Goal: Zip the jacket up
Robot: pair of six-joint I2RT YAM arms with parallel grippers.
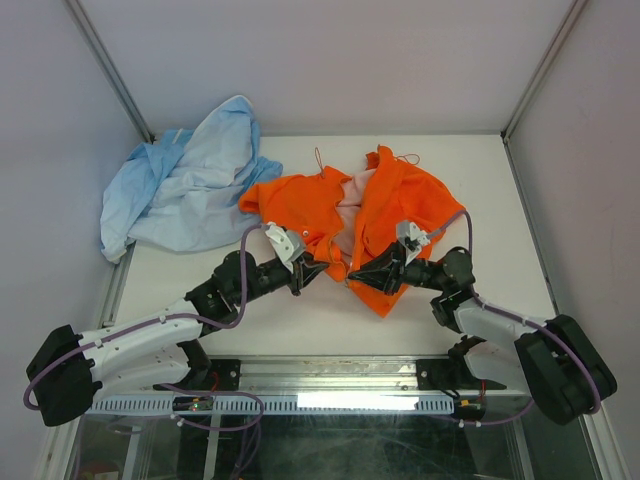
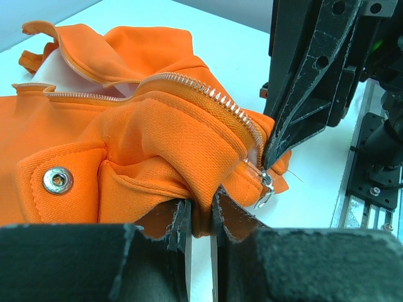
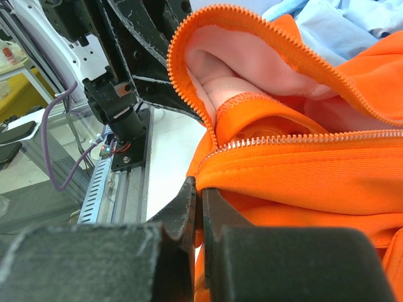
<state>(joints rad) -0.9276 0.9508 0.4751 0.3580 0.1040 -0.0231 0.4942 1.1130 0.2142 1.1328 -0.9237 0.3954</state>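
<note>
The orange jacket (image 1: pixel 400 200) lies crumpled on the white table, its front open and pink lining showing. My left gripper (image 1: pixel 318 272) is shut on a fold of the jacket's fabric (image 2: pixel 145 138) at the bottom hem, just left of the zipper's metal slider (image 2: pixel 267 181). The zipper's teeth (image 2: pixel 214 94) run up and away from there. My right gripper (image 1: pixel 352 275) faces it from the right. Its jaws (image 3: pixel 200 192) are shut on the jacket's edge at the foot of the zipper (image 3: pixel 302 139), and its fingertips (image 2: pixel 267 157) come down right at the slider.
A light blue garment (image 1: pixel 190 190) lies bunched at the back left, touching the jacket's left shoulder. A snap button (image 2: pixel 56 180) sits on the pocket flap. The metal rail (image 1: pixel 330 380) runs along the table's near edge. Side walls close in the table.
</note>
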